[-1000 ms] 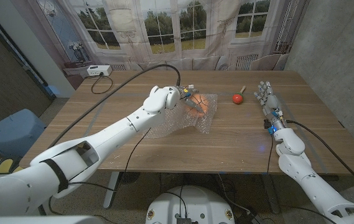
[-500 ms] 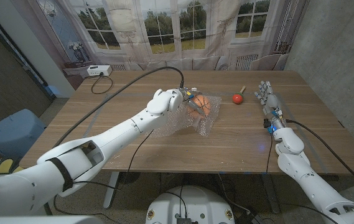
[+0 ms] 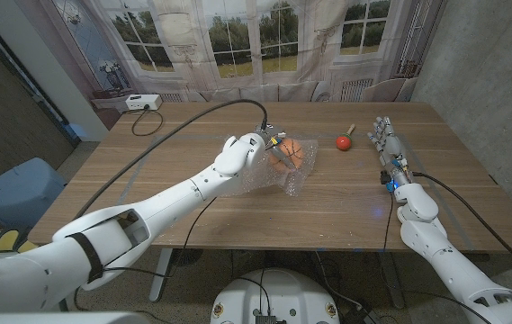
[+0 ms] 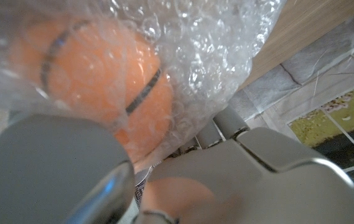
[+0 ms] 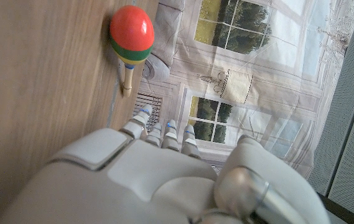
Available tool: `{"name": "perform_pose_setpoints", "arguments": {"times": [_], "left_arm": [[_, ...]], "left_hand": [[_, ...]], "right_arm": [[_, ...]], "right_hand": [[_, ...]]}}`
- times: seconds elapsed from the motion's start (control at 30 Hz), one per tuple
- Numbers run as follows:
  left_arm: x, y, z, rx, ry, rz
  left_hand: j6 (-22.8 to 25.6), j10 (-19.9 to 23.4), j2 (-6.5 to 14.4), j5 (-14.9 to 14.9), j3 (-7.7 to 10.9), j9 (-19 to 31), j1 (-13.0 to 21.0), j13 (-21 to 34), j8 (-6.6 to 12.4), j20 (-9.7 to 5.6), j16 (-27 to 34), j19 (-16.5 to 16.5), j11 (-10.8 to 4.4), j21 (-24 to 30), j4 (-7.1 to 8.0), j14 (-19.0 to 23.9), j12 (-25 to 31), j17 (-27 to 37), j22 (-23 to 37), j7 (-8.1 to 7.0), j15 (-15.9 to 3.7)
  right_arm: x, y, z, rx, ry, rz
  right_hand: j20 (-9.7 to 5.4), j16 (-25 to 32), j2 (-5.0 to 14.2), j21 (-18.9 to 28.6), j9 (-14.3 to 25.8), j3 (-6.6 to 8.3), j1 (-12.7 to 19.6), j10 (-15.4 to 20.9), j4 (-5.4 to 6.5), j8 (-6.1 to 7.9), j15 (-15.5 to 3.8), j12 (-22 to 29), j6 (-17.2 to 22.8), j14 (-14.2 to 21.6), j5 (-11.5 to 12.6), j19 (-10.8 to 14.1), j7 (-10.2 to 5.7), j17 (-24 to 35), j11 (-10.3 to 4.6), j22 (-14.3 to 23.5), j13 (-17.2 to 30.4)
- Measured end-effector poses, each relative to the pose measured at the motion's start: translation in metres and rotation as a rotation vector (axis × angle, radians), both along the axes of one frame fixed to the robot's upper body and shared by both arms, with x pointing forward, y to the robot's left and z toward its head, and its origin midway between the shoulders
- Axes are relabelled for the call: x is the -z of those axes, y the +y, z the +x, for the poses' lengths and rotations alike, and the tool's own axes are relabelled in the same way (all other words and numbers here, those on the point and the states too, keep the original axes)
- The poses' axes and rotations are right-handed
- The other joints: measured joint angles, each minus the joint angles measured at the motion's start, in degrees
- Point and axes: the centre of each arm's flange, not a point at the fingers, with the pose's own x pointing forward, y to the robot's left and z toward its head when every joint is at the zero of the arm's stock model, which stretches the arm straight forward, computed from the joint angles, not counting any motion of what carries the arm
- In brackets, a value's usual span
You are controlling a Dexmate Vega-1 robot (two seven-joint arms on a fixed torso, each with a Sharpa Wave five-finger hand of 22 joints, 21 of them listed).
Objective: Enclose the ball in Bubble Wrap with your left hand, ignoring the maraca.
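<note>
From the head view, a brown wooden desk (image 3: 238,207) stands before a backdrop printed with windows and trees, grey wall to the right. A white box (image 3: 141,102) sits at the far left corner of the desk, and a black cable (image 3: 175,121) lies curled on the wood just beside it. A blue chair (image 3: 17,189) stands off the desk's left side. The left hand (image 3: 245,151) sits at the desk's middle, pressed against the far side of the Bubble Wrap (image 3: 278,175), its fingers closed on the film. The ball (image 3: 289,153) — orange with dark seams — rests inside the raised wrap, just beside that hand. The maraca (image 3: 344,140) lies well apart to the right, red head toward the robot. Just right of it the right hand (image 3: 384,138) stands empty, fingers straight and apart.

In the left wrist view, the ball (image 4: 96,74) shows blurred behind the clear, bubbled Bubble Wrap (image 4: 214,43), which drapes over it; the left hand (image 4: 183,180) presses close beneath.

In the right wrist view, the maraca (image 5: 131,34) — red head, green and yellow bands, pale wooden handle — lies on the desk (image 5: 40,81) near the fingertips (image 5: 142,114) of the right hand (image 5: 158,180), not touching.
</note>
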Motion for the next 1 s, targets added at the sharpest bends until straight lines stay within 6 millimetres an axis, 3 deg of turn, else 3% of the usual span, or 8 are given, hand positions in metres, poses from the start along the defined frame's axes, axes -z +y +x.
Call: {"name": "perform_pose_setpoints", "arguments": {"times": [0.17, 0.33, 0.5, 0.77, 1.0], "left_arm": [[0.003, 0.002, -0.003, 0.004, -0.055, -0.021], [0.004, 0.005, -0.005, 0.008, -0.106, -0.044], [0.003, 0.008, -0.008, 0.015, -0.156, -0.073], [0.0, 0.01, -0.016, 0.046, -0.24, -0.172], [-0.008, 0.013, -0.023, 0.085, -0.327, -0.309]], "left_hand": [[2.1, 1.6, -0.3, 0.0, 0.03, 0.2, 0.3, 1.3, 0.86, -0.41, 0.2, 0.6, -0.09, 1.8, 0.03, 1.7, 1.1, 0.9, 0.3, 0.05, -1.33], [2.5, 2.0, -0.4, 0.0, 0.03, 0.1, 0.4, 2.1, 1.35, -0.21, 0.5, 0.8, 0.11, 3.0, 0.03, 2.6, 1.6, 1.4, 0.3, 0.26, -1.22], [4.0, 2.1, -0.7, 0.0, 0.03, -0.1, 0.7, 2.6, 1.36, -0.21, 0.7, 0.8, 0.12, 3.4, 0.03, 3.3, 1.9, 1.7, 0.3, 1.7, -1.2], [4.3, 2.2, -0.7, 0.0, 0.02, -0.3, 0.7, 3.3, 1.36, -0.21, 0.7, 0.3, 0.23, 4.1, 0.02, 3.4, 1.9, 1.9, 0.3, 2.01, -1.1], [4.5, 2.2, -0.7, 0.3, 0.02, -0.4, 0.7, 3.4, 1.35, 0.11, 0.4, 0.0, 0.24, 4.6, 0.01, 3.4, 2.3, 2.0, 0.5, 1.95, -1.09]], "right_arm": [[0.0, 0.0, 0.0, 0.001, 0.0, 0.0], [0.0, -0.001, 0.0, 0.002, -0.002, 0.0], [-0.001, -0.002, -0.001, 0.004, -0.004, -0.001], [-0.002, -0.003, -0.003, 0.003, -0.008, -0.008], [-0.003, -0.002, -0.004, -0.012, -0.004, -0.02]], "right_hand": [[0.0, 0.0, 0.16, 0.0, 0.0, 0.23, -0.2, 0.0, -0.23, 0.0, 0.0, 0.0, 0.0, 0.0, 0.2, 0.0, 0.0, 0.0, 0.0, 0.0, 0.0], [0.0, 0.0, 0.24, 0.0, 0.0, 0.23, -0.2, 0.0, -0.23, 0.0, 0.0, 0.0, 0.0, 0.0, 0.2, 0.0, 0.0, 0.0, 0.0, 0.0, 0.0], [0.0, 0.0, 0.23, 0.0, 0.0, 0.23, -0.2, 0.0, -0.23, 0.0, 0.0, 0.0, 0.0, 0.0, 0.2, 0.0, 0.0, 0.0, 0.0, 0.0, 0.0], [0.0, 0.0, 0.23, 0.0, 0.0, 0.25, -0.2, 0.0, -0.25, 0.0, 0.0, 0.0, 0.0, 0.0, 0.2, 0.0, 0.0, 0.0, -0.01, 0.0, 0.0], [-0.12, 0.0, 0.95, 0.0, 0.0, 1.03, 0.5, 0.0, -1.02, 0.0, 0.0, 0.0, 0.2, 0.0, 0.2, 0.9, -0.22, -0.1, -0.01, -0.1, 0.0]]}}
